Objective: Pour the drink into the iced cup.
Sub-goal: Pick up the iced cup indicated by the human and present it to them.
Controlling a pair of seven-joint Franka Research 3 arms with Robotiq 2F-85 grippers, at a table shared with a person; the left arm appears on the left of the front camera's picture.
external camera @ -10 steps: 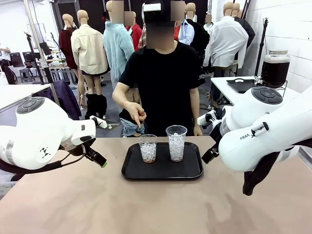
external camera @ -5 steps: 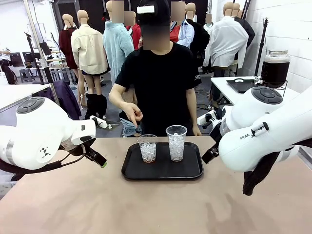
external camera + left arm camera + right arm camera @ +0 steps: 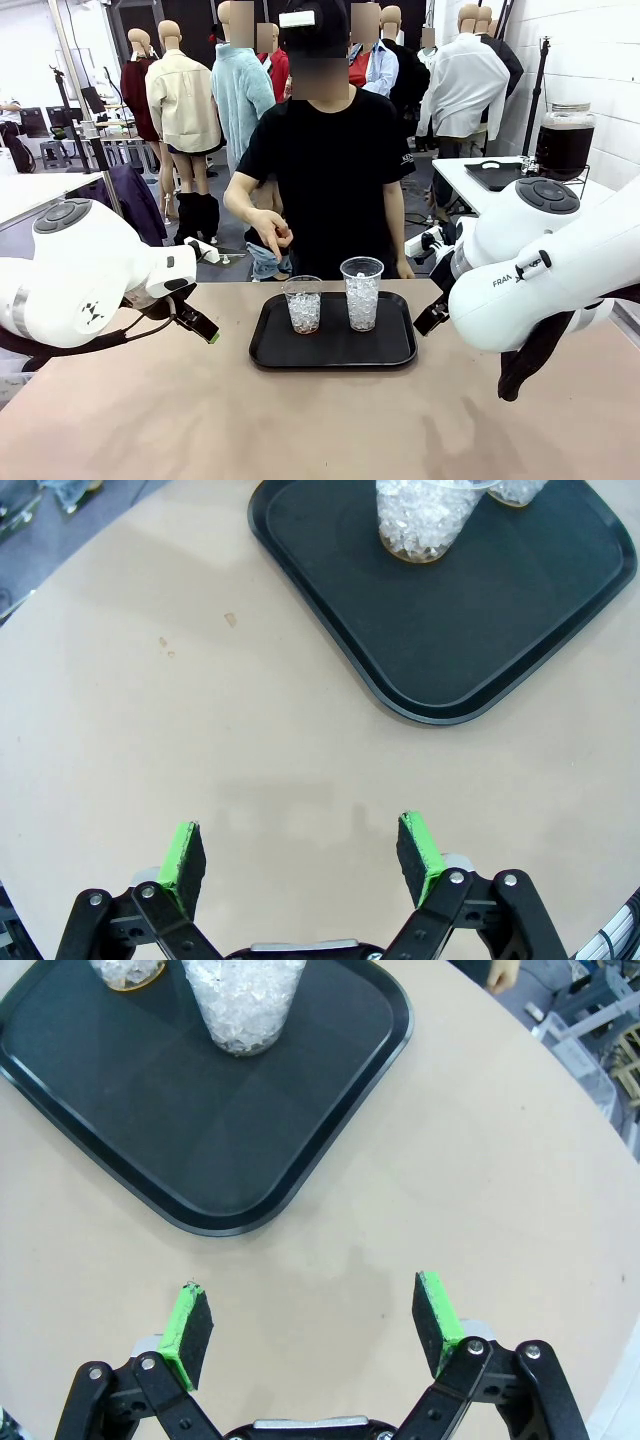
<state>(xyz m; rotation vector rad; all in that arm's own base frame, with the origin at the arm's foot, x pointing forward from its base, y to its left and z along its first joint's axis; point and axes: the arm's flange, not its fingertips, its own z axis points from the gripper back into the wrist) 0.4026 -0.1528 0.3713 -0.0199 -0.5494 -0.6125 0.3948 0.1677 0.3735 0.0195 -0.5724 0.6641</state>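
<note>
Left gripper (image 3: 300, 825): jaws stand wide apart, nothing between the green pads (image 3: 183, 855). It hovers over bare tan table (image 3: 150, 710), near the rounded corner of the black tray (image 3: 480, 610) but clear of it.

Right gripper (image 3: 308, 1285): jaws likewise wide apart and holding nothing. It hangs over the table beside the opposite corner of the tray, with no contact.

On the tray stand two clear plastic cups filled with ice, upright and just beside each other. The shorter iced cup (image 3: 303, 305) is on the robot's left and shows a thin amber tint at its base in the left wrist view. The taller iced cup (image 3: 361, 293) is on the right, with ice nearly to the rim.

The person's hand (image 3: 272, 235) hangs, fingers down, above the far table edge, behind the shorter cup and apart from it.

The drink (image 3: 564, 145), a near-black liquid, sits in a glass dispenser (image 3: 570, 108) on a white side table (image 3: 460, 175) behind the right arm, well apart from both cups and both grippers.
</note>
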